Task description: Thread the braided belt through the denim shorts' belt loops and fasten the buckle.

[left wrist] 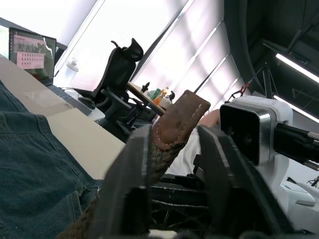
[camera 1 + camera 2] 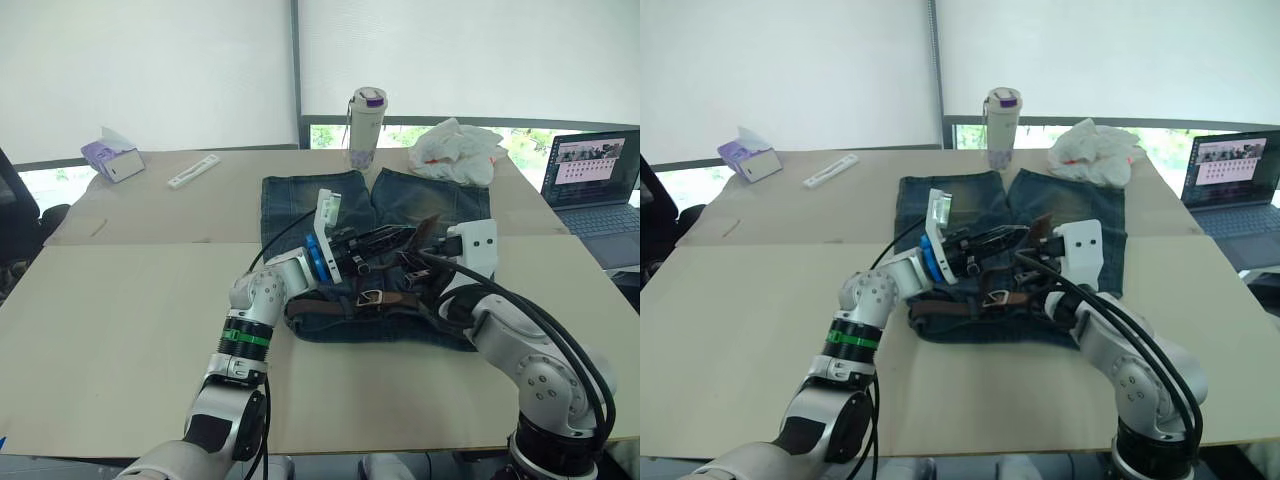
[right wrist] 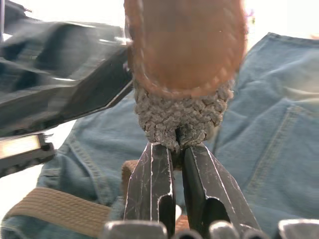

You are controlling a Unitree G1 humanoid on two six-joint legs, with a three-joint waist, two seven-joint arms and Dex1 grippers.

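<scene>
The denim shorts (image 2: 300, 205) lie flat on the table, waistband nearest me. The braided belt (image 2: 330, 312) lies bunched along the waistband, its silver buckle (image 2: 370, 297) face up near the middle. The belt's tapered leather tip (image 1: 182, 117) rises above the waistband. My right gripper (image 3: 177, 147) is shut on the braid just below that tip. My left gripper (image 1: 174, 134) stands open beside the tip, which rests against one finger (image 1: 134, 174). Both grippers meet over the middle of the waistband (image 2: 415, 250). The belt loops are hidden by the belt and the arms.
A bottle with a purple lid (image 2: 366, 126) stands beyond the shorts, a white plastic bag (image 2: 458, 150) to its right. A laptop (image 2: 590, 180) sits at the far right, a tissue box (image 2: 112, 157) and a flat white stick (image 2: 193, 171) at the far left.
</scene>
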